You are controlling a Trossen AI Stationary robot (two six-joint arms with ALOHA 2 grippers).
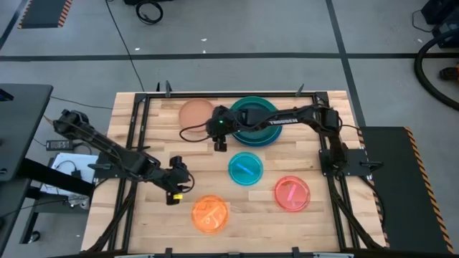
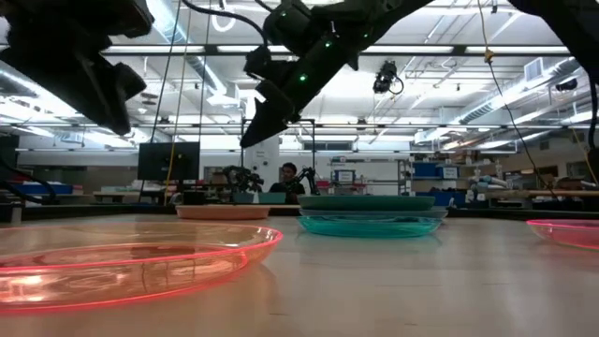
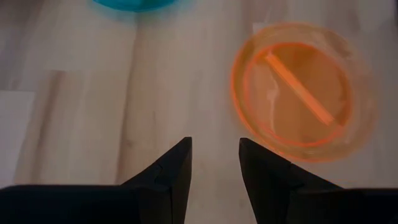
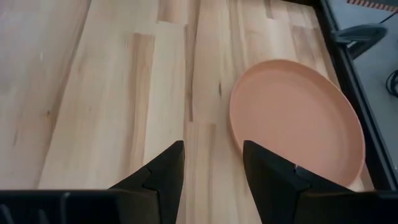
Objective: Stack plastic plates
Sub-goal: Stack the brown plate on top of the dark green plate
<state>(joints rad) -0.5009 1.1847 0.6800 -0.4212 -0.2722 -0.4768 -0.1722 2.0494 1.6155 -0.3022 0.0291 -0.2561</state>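
A stack of plates, dark teal on teal-green on blue (image 1: 259, 129), sits at the table's far middle. A peach-tan plate (image 1: 193, 112) lies flat to its left. Nearer lie the small cyan (image 1: 245, 170), pink-red (image 1: 292, 193) and orange (image 1: 210, 213) plates, each flat on the wood. My right gripper (image 1: 221, 145) hangs open above bare wood beside the peach-tan plate (image 4: 292, 124), slanting down. My left gripper (image 1: 173, 195) hangs open over bare wood just left of the orange plate (image 3: 301, 93). Neither gripper has anything between its fingers.
A black frame rail (image 1: 136, 136) runs along the table's left, right and far edges. Bare wood (image 1: 193, 161) lies between the peach-tan plate and the orange plate. In the low view a person (image 2: 290, 178) sits far behind the table.
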